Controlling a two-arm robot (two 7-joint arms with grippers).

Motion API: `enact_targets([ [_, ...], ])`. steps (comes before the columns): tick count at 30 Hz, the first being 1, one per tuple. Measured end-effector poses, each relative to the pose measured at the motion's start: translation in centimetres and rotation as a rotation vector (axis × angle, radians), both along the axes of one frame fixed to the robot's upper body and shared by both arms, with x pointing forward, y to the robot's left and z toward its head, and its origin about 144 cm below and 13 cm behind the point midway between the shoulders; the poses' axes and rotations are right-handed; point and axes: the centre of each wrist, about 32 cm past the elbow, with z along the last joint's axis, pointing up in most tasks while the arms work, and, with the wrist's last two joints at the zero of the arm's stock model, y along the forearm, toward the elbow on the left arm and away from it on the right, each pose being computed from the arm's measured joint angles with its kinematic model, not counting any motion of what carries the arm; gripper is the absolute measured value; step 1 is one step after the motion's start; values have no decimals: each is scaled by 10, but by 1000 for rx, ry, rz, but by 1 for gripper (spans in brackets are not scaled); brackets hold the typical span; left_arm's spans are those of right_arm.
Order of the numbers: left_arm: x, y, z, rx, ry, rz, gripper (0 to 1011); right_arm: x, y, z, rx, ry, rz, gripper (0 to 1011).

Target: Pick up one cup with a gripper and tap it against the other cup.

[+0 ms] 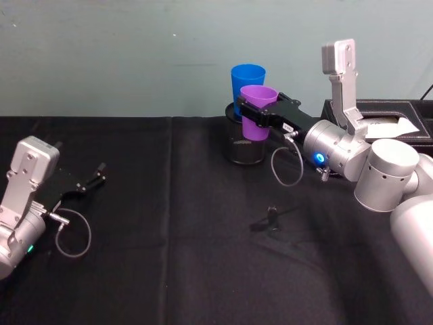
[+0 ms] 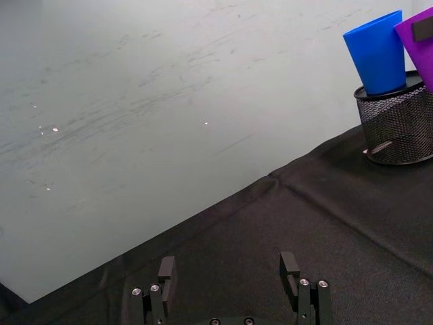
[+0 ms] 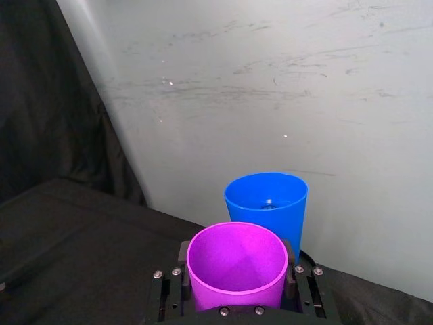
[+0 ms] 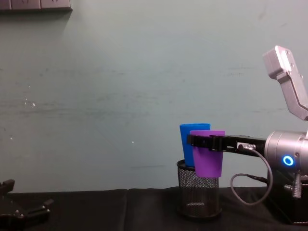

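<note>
The right tool held the purple tumbler aloft, blue tumbler just beside at eleven o'clock; left tool rested wide at eight o'clock.

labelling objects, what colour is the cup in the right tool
Purple: the smooth tapered plastic tumbler in the right tool, best in the right wrist view.

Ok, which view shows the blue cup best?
The left wrist view: the blue cup shows nearly whole, standing in the mesh holder. The head and chest views have the purple cup, clamped in the right claw, covering much of it; the right wrist view looks into its mouth.
</note>
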Motion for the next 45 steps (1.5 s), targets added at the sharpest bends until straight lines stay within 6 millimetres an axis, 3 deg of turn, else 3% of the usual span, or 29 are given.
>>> enact_targets([
  [45,0,0,0,0,0,0,1000,0,0,0,0,0,0,741],
])
